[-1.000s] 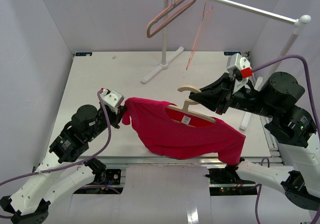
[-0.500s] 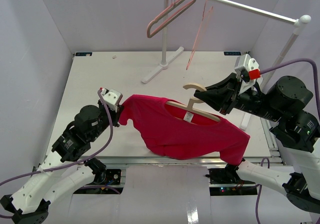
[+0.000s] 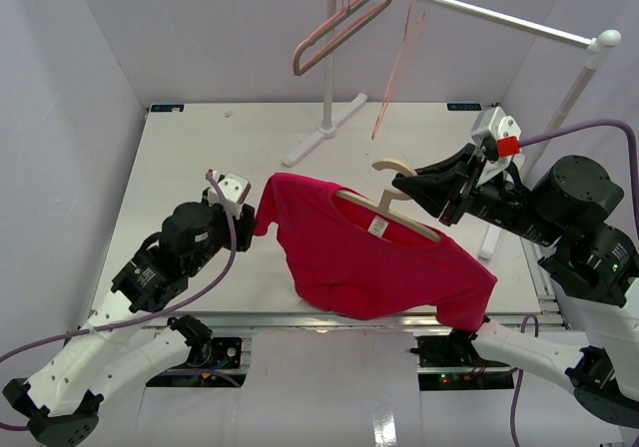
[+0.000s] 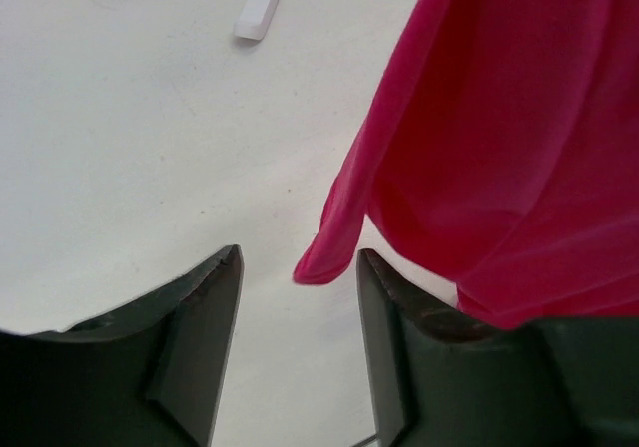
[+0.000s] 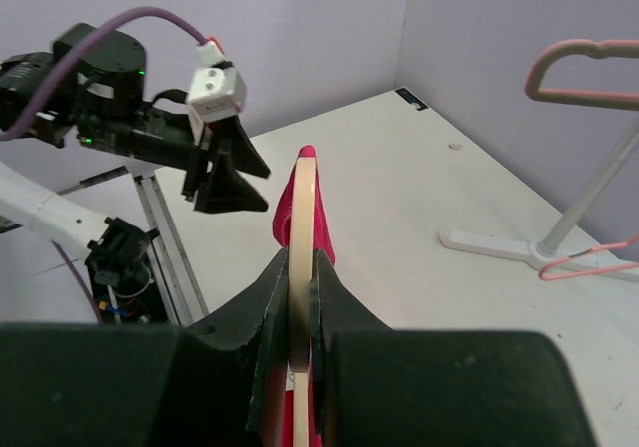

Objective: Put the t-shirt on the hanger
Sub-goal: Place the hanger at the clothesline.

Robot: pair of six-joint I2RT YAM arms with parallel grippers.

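The red t-shirt (image 3: 369, 262) hangs draped over the light tan wooden hanger (image 3: 391, 208), with its white neck label showing. My right gripper (image 3: 424, 193) is shut on the hanger's hook; in the right wrist view the hanger (image 5: 302, 208) stands edge-on between the closed jaws (image 5: 300, 267), with red cloth (image 5: 322, 229) behind it. My left gripper (image 3: 250, 229) is open at the shirt's left sleeve. In the left wrist view the sleeve hem (image 4: 321, 265) dangles loose between the spread fingertips of that gripper (image 4: 300, 262), touching neither.
A white garment rack stands at the back on its base (image 3: 324, 133), its rod (image 3: 479, 13) running right. A thick pinkish-brown hanger (image 3: 334, 33) and a thin pink wire hanger (image 3: 394, 68) hang from it. The shirt's lower hem reaches the table's front edge (image 3: 300, 317).
My left gripper has opened and let go of the sleeve, which now hangs free. The right gripper has carried the hanger slightly back and right, and the shirt swung with it.
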